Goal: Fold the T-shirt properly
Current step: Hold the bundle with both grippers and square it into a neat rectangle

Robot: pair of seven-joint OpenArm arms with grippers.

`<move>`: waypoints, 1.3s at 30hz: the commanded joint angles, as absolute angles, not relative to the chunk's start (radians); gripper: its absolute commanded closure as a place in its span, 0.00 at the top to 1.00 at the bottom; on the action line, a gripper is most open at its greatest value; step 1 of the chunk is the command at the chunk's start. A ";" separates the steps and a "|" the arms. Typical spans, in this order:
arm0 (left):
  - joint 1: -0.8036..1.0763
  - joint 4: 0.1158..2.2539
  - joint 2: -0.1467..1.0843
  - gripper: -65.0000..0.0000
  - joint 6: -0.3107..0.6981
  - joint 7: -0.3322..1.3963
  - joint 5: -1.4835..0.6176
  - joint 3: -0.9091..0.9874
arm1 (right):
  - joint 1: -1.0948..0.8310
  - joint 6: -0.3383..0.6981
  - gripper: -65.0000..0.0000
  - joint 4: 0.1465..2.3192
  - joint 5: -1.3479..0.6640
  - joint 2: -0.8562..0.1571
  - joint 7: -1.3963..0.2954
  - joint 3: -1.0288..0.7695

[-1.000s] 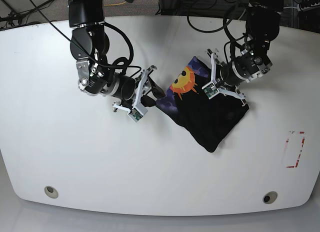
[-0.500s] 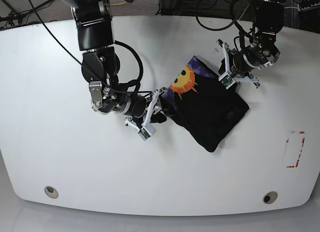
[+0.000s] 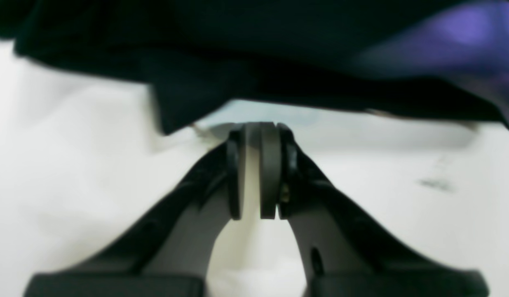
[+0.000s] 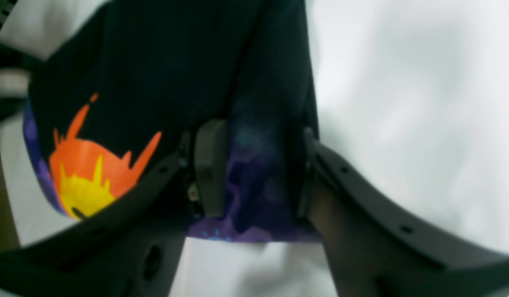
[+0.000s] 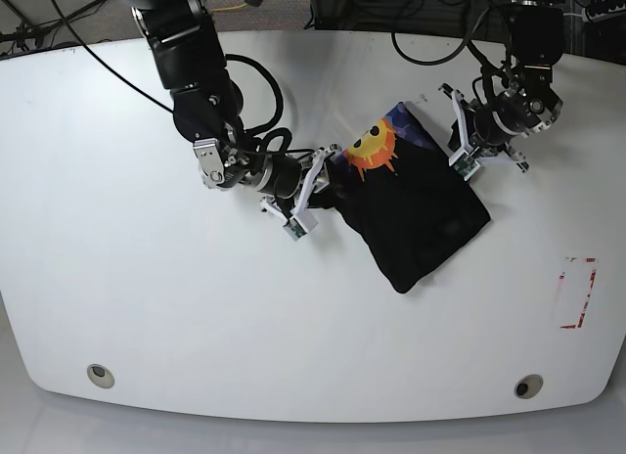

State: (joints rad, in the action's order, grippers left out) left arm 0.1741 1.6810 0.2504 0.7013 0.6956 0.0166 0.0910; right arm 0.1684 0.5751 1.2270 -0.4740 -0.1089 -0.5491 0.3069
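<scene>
The T-shirt (image 5: 425, 214) lies folded into a black rectangle right of the table's middle, with an orange sun print (image 5: 375, 149) and purple at its upper left. My right gripper (image 5: 311, 195) is at the shirt's left edge. In the right wrist view it (image 4: 258, 173) is open, with the purple fabric edge (image 4: 254, 194) between its jaws. My left gripper (image 5: 468, 141) is at the shirt's upper right edge. In the left wrist view it (image 3: 260, 165) is shut and empty, just short of the black hem (image 3: 238, 49).
The white table (image 5: 147, 307) has a red-outlined rectangle (image 5: 575, 293) near its right edge and two round inserts (image 5: 98, 374) (image 5: 528, 385) near the front. Cables (image 5: 421, 38) hang over the back edge.
My right gripper has moved right, onto the shirt's left edge. My left gripper has moved up and right, off the shirt's top. The shirt has shifted and turned slightly.
</scene>
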 commanded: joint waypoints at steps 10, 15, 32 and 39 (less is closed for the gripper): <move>-0.007 1.554 0.262 0.07 0.698 0.679 0.007 0.096 | 0.001 0.516 0.33 1.455 -0.478 -0.128 -0.590 0.328; -0.010 1.575 0.285 0.07 0.698 0.679 0.008 0.097 | -0.016 0.453 0.33 1.495 -0.487 -0.127 -0.590 0.401; 0.028 1.893 0.107 0.47 0.698 0.837 0.007 0.206 | 0.010 0.437 0.34 1.646 -0.702 -0.266 -0.591 0.208; 0.039 1.893 -0.021 0.52 0.587 0.840 0.007 0.153 | 0.015 0.435 0.34 1.649 -0.708 -0.325 -0.593 0.199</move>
